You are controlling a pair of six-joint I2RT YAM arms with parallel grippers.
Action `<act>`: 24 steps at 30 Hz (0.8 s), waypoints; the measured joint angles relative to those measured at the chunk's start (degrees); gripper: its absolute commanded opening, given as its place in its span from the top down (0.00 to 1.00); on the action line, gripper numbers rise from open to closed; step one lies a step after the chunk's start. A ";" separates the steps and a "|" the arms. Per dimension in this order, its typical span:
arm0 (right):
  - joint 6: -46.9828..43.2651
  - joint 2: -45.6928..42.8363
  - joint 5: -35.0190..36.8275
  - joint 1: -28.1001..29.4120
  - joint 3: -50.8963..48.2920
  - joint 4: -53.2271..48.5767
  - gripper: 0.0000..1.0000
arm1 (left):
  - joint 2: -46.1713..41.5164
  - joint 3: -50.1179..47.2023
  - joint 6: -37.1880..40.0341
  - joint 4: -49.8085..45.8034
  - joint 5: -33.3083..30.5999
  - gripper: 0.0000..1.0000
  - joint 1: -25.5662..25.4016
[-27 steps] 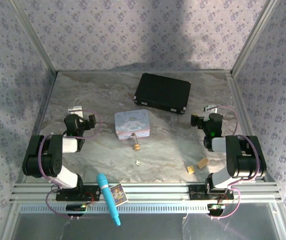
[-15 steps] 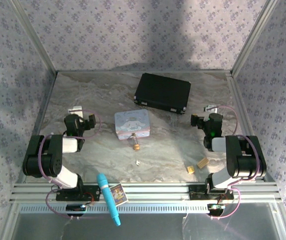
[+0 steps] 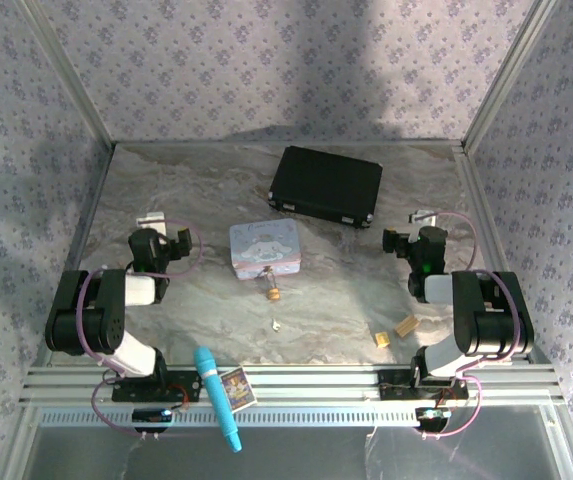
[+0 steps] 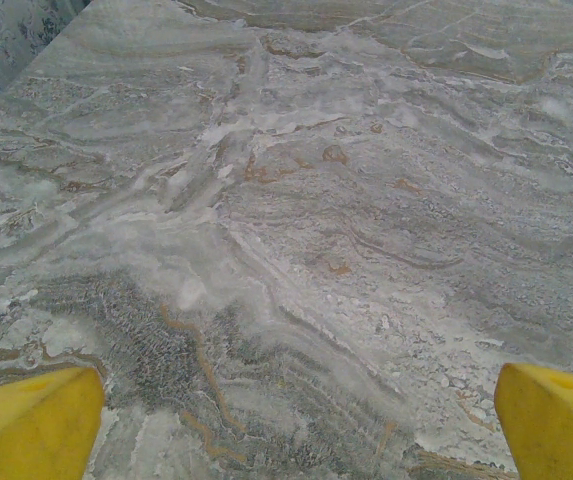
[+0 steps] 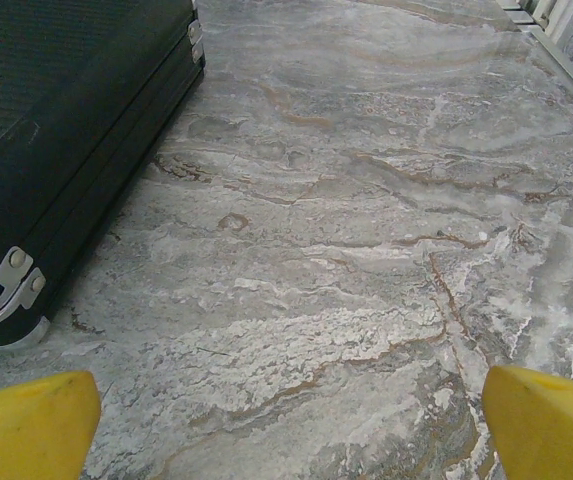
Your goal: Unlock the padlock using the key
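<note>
- Nothing has shifted since the earlier frames: both arms are folded back just the same, and every item is in the same spot.
- The left gripper (image 4: pixel 291 425) hovers over bare marble worktop (image 3: pixel 346 280) on the left side. Its yellow fingers (image 4: pixel 28 425) are spread wide with nothing between them, which looks like a parked, ready pose rather than a reach.
- A blue microphone-shaped thing (image 3: pixel 216 395) and a small picture card (image 3: pixel 237 388) lie on the front rail and play no part in the job.
- The pastel cartoon tin (image 3: pixel 264 249) sits mid-worktop.
- The padlock (image 3: pixel 272 291) lies flat just beside the tin's near edge, roughly between the two arms, so either could get at it. Its shackle looks to point toward the tin, though it's too small to say for sure.
- The key (image 3: pixel 276 325) lies loose a little nearer the bases. It's apart from the padlock and untouched, so the unlocking hasn't started.
- The black case (image 3: pixel 327 186) sits closed towards the back.
- Two tan blocks (image 3: pixel 406 326) rest near the right arm's base, probably just clutter.
- The right gripper (image 5: pixel 286 425) is also spread wide and empty, low over the worktop, with the case's latched corner to its left.
</note>
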 measured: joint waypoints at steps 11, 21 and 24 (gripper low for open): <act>0.00 -0.02 0.00 0.00 0.00 0.00 0.01 | 0.00 0.00 0.00 0.00 0.00 0.00 0.00; 0.00 -2.58 0.63 0.00 0.00 -2.10 0.01 | -2.01 -0.02 -0.09 -1.18 -1.70 0.00 0.00; 0.02 -7.61 1.09 -0.04 0.33 -5.60 0.01 | -8.15 -0.04 -0.66 -4.15 -3.13 0.00 0.00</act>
